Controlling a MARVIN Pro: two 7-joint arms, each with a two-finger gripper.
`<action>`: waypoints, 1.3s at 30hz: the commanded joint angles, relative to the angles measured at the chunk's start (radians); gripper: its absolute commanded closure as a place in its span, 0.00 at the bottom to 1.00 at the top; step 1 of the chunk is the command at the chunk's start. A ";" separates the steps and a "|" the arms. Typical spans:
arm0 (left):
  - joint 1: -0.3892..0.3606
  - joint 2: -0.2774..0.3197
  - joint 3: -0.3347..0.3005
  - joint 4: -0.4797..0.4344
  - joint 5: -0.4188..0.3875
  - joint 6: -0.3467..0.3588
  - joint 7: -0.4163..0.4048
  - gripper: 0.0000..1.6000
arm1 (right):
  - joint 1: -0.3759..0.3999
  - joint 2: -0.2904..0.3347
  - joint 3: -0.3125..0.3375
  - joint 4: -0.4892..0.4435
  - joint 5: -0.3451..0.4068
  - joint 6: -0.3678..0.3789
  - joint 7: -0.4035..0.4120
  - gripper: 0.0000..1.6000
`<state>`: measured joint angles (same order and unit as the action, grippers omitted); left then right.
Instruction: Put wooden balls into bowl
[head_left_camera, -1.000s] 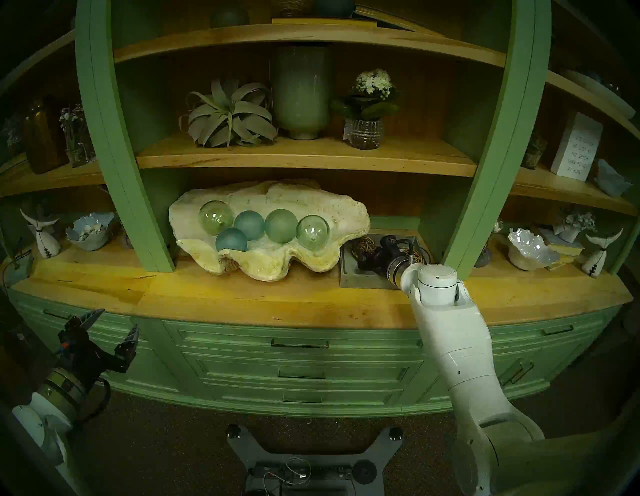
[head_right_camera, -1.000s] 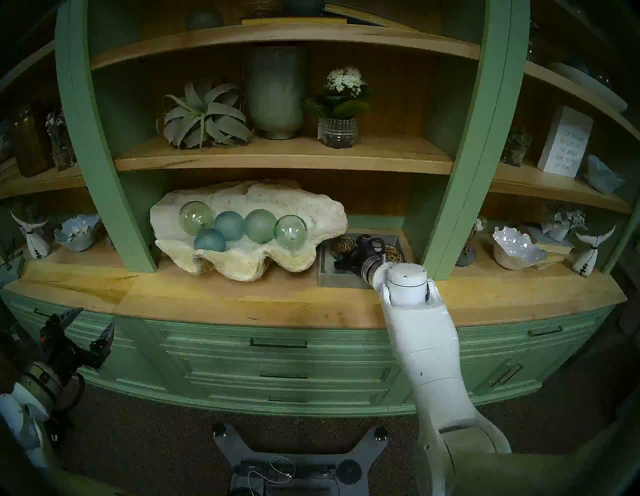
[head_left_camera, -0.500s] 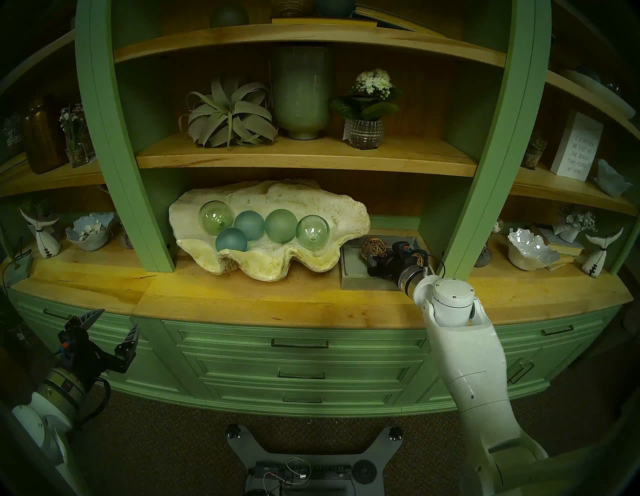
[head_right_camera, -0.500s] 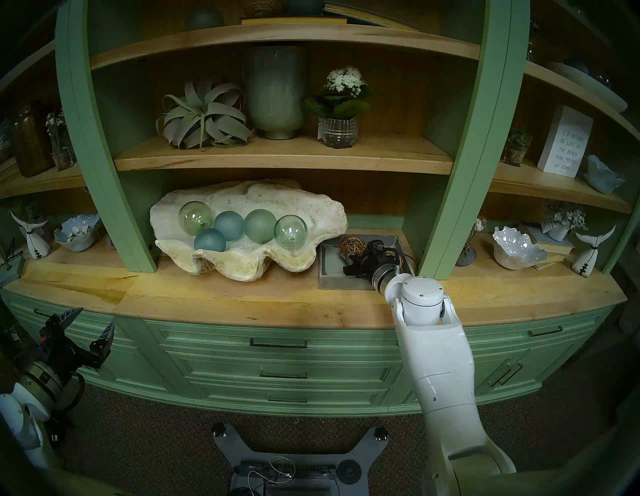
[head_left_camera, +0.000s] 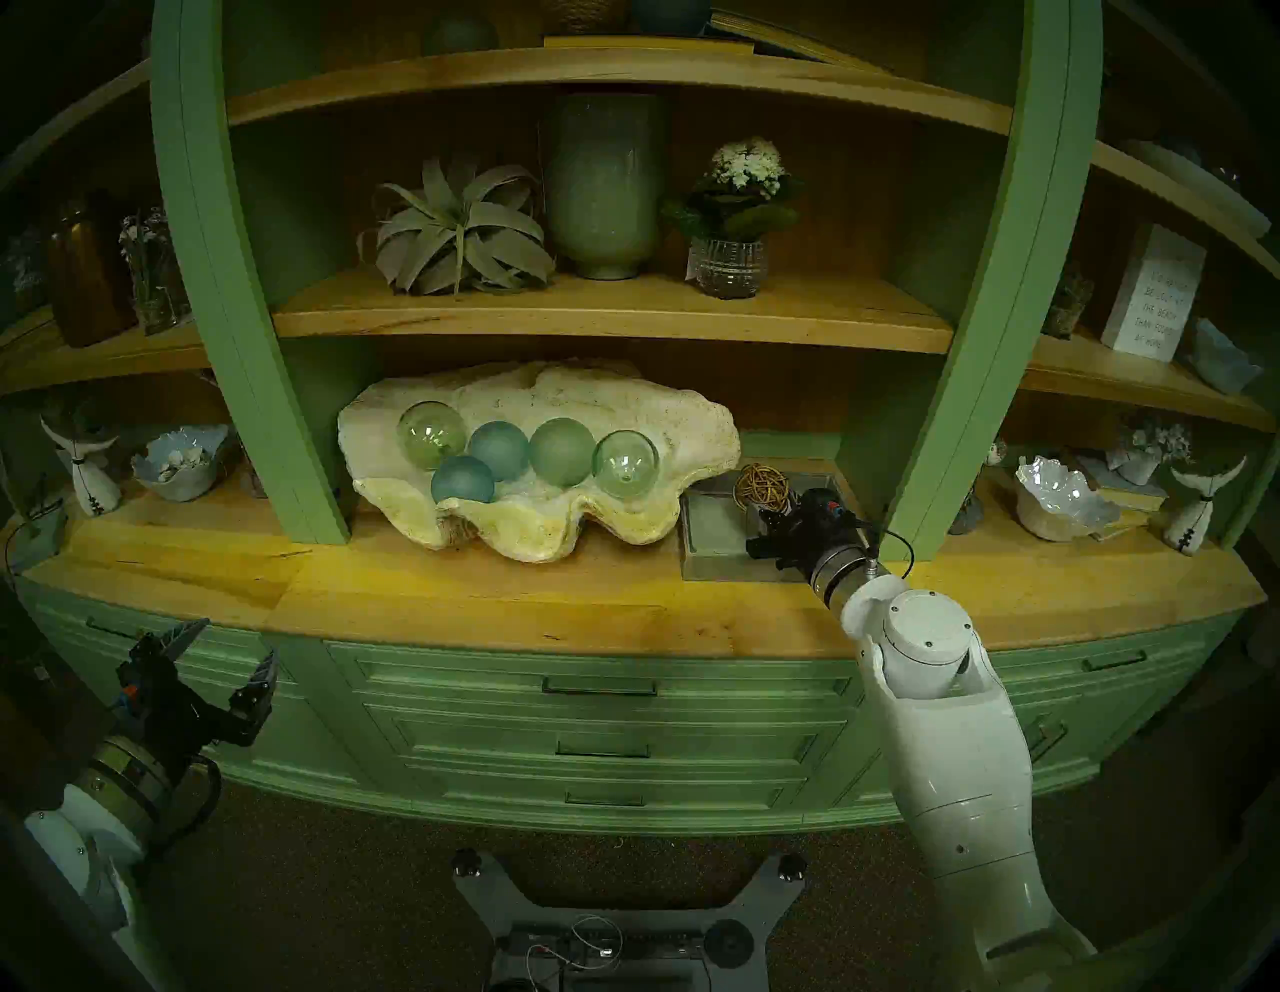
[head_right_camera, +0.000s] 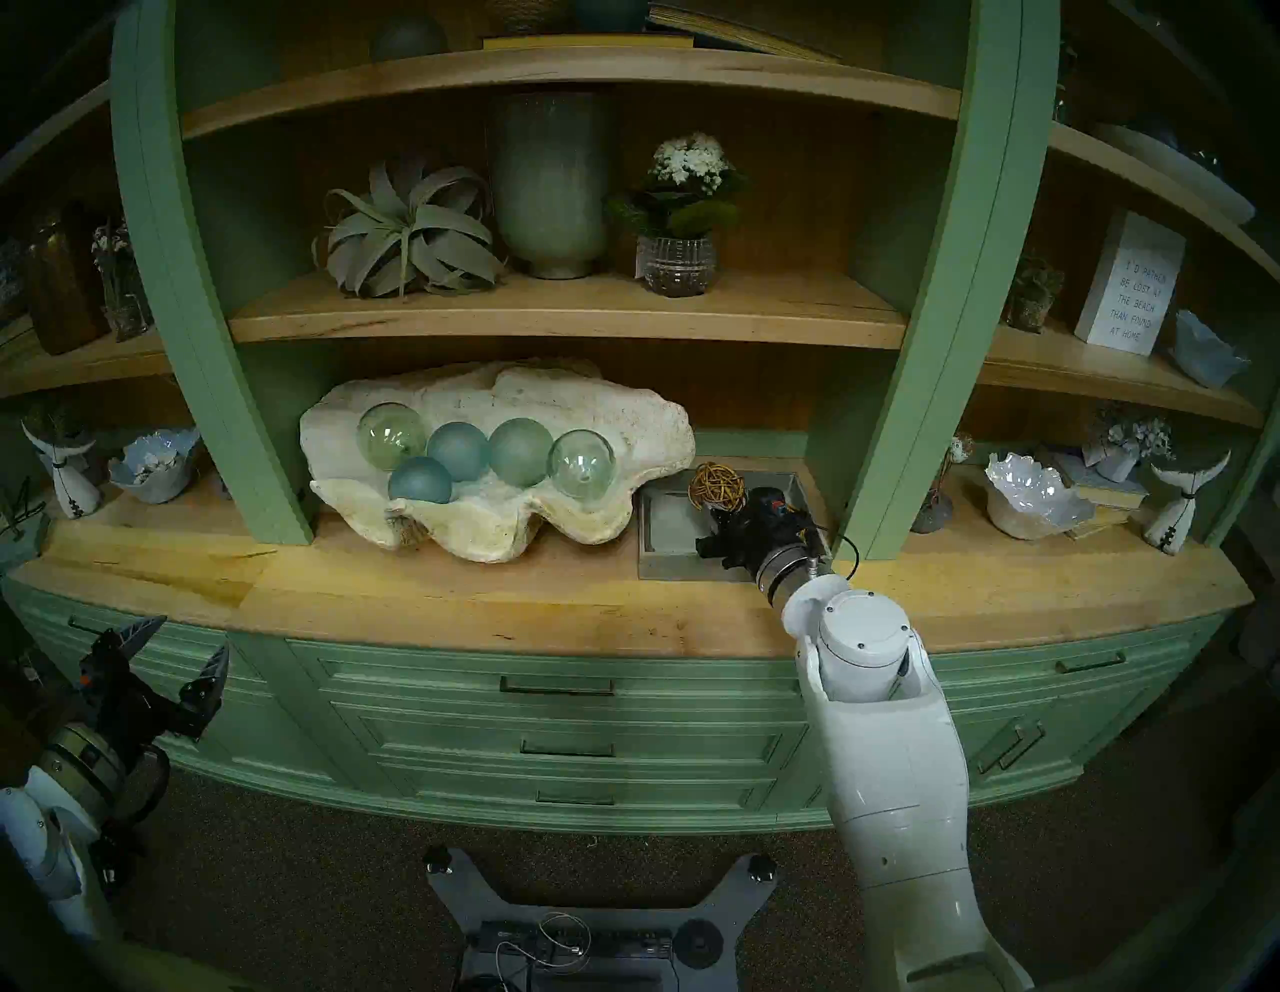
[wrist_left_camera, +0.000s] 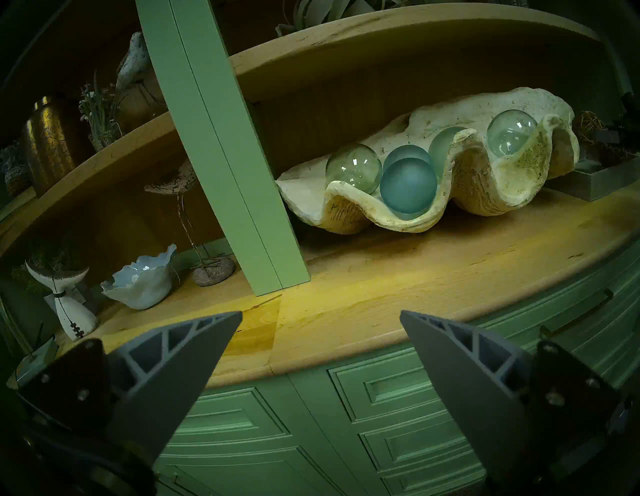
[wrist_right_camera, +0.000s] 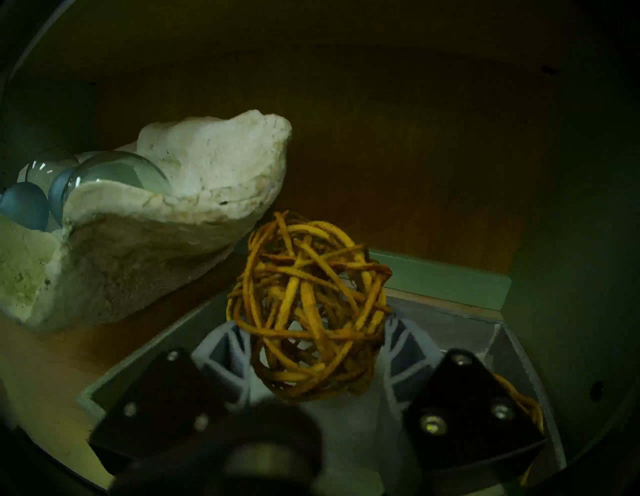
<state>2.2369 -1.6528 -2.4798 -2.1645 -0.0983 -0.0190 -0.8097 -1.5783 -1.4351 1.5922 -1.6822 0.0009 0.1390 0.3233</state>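
My right gripper (wrist_right_camera: 311, 324) is shut on a woven golden-brown rattan ball (wrist_right_camera: 308, 308) and holds it just above the grey square tray (wrist_right_camera: 485, 329). In the head view the ball (head_left_camera: 762, 487) sits at the gripper's (head_left_camera: 765, 511) tip, right of the big cream clam shell (head_left_camera: 540, 533). A sliver of the second rattan ball (wrist_right_camera: 519, 401) shows behind my right finger, low in the tray; the head views hide it. My left gripper (head_left_camera: 232, 644) is open and empty, low in front of the cabinet drawers, far left of the shell (wrist_left_camera: 485, 194).
Several green and blue glass spheres (head_left_camera: 561, 450) lie in the shell. A green cabinet post (head_left_camera: 928, 485) stands close right of the tray (head_left_camera: 713, 554). A wooden shelf (head_left_camera: 609, 325) hangs above. Small white ruffled bowls (head_left_camera: 1063, 495) and ornaments stand in the side bays.
My right gripper has closed on the left rattan ball and drawn back toward me and to the right, lifting the ball off the tray floor. The left arm has not moved.
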 joint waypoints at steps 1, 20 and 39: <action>-0.005 0.004 -0.001 -0.022 -0.005 -0.004 -0.001 0.00 | -0.048 -0.009 -0.010 -0.114 -0.032 -0.086 -0.034 1.00; -0.004 0.003 -0.001 -0.024 -0.005 -0.004 -0.002 0.00 | -0.164 -0.063 -0.061 -0.289 -0.168 -0.204 -0.186 1.00; -0.002 0.000 -0.002 -0.030 -0.007 -0.002 -0.003 0.00 | -0.139 -0.101 -0.217 -0.321 -0.294 -0.185 -0.212 1.00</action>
<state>2.2365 -1.6534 -2.4801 -2.1660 -0.0981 -0.0188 -0.8101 -1.7697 -1.5101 1.4197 -2.0180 -0.2806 -0.0504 0.1107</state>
